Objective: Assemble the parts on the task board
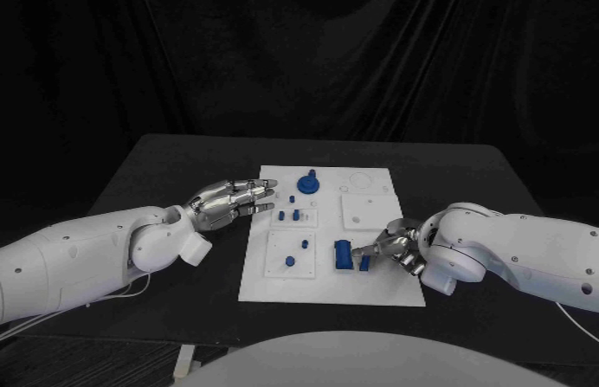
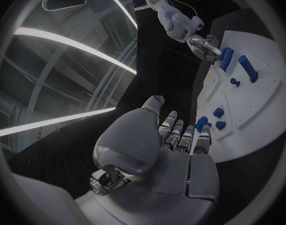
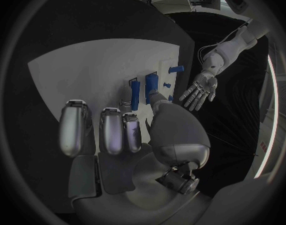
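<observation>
The right hand [image 1: 397, 250] is covering the task board's [image 1: 327, 287] right edge in the head view, and its fingertips are masking part of a slim blue part [image 1: 364, 264], so contact cannot be told. In the right wrist view, that hand's thumb [image 3: 160, 101] is overlapping the blue block [image 3: 150, 85]. The left hand's [image 1: 229, 203] palm is facing away from the head camera. The small blue pegs [image 1: 290, 216] are showing too small to tell their shapes.
</observation>
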